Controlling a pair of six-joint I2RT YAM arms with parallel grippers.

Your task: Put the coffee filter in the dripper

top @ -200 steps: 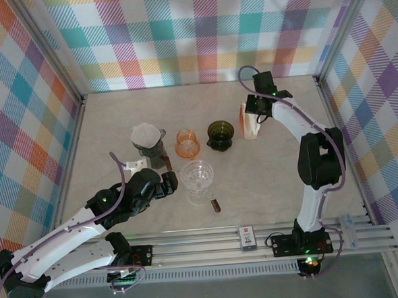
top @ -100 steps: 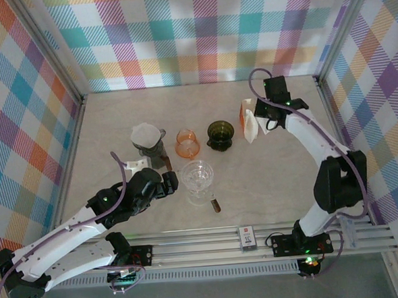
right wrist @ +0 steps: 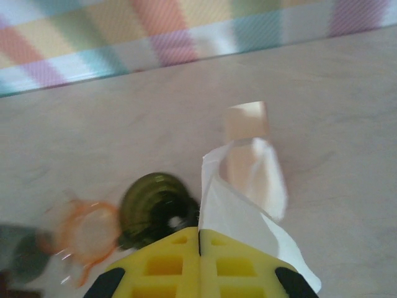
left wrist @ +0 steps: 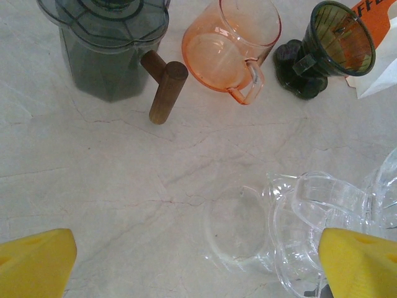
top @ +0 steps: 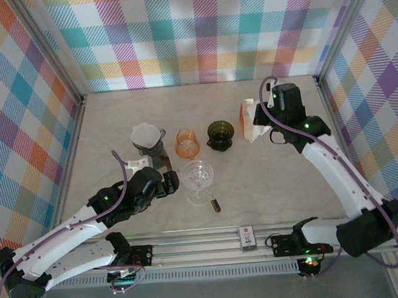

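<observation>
- White paper filter (right wrist: 239, 208) is pinched in the right gripper's (right wrist: 200, 239) closed jaws, near its pack (right wrist: 247, 121) and the green dripper (right wrist: 152, 210).
- Left gripper's (left wrist: 198, 261) jaws stand wide apart, empty.
- Risk: gripped by one edge, the limp filter may fold or slip.

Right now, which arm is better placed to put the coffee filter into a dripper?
The right arm, I think. The right pincer is shut on the white coffee filter, close to the dark green dripper. The left pincer is open and holds nothing, beside the clear dripper.
</observation>
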